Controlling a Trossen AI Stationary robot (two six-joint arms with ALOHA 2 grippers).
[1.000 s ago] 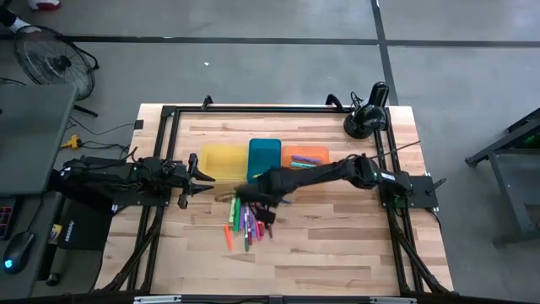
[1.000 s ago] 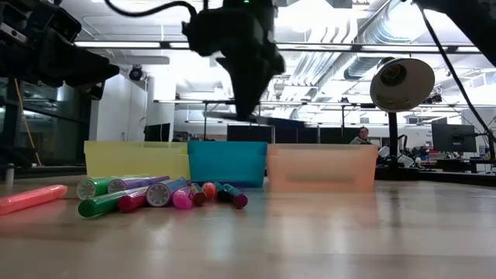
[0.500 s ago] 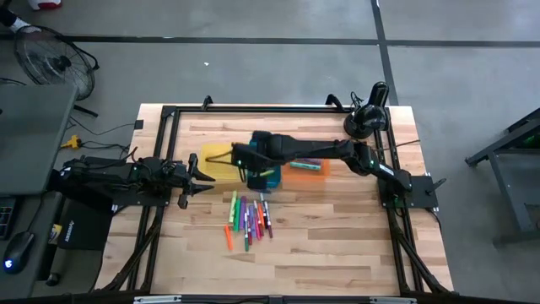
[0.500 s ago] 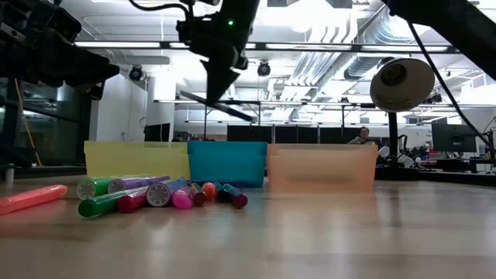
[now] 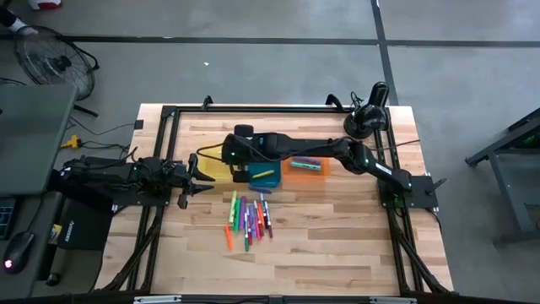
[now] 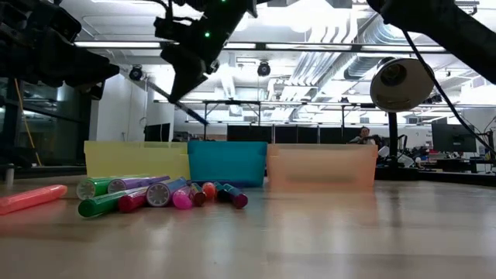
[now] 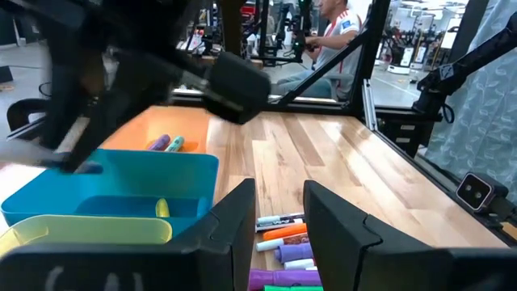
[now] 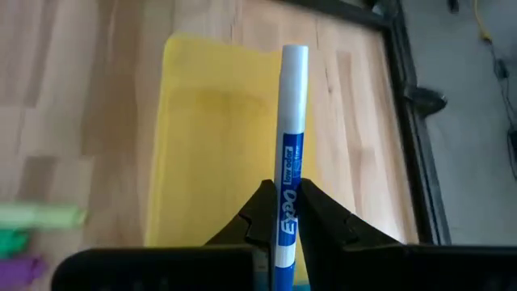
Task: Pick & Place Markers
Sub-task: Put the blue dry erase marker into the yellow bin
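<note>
A blue marker with a white end [image 8: 292, 145] is in my right gripper [image 8: 288, 212], which hovers above the yellow tray [image 5: 218, 162] and is shut on it. The other markers [image 5: 249, 218] lie loose on the wood in front of the trays, seen in the low view as a pile of markers [image 6: 155, 194]. One orange marker [image 6: 31, 199] lies apart. A yellow marker [image 7: 162, 208] lies in the blue tray [image 5: 266, 165]. My left gripper [image 7: 279, 218] waits open at the table's left side. My right gripper pinches the blue marker between its two fingers at the labelled blue barrel [image 8: 287, 202]. The marker runs across the fingers, its white end [image 8: 295, 56] sticking out past the fingertips toward the table's left. It is lifted clear, slanting above the yellow tray.
Three trays stand in a row: yellow, blue and the orange tray [image 5: 305, 160], which holds markers [image 7: 166, 144]. A black lamp [image 5: 367, 118] stands at the far right corner. A black frame rail borders the table. A person sits in the room beyond.
My right gripper rose from the marker pile with the blue marker, moved toward the far edge over the blue tray, then on toward the table's left over the yellow tray. It stayed shut on the marker. The pile stayed on the wood.
</note>
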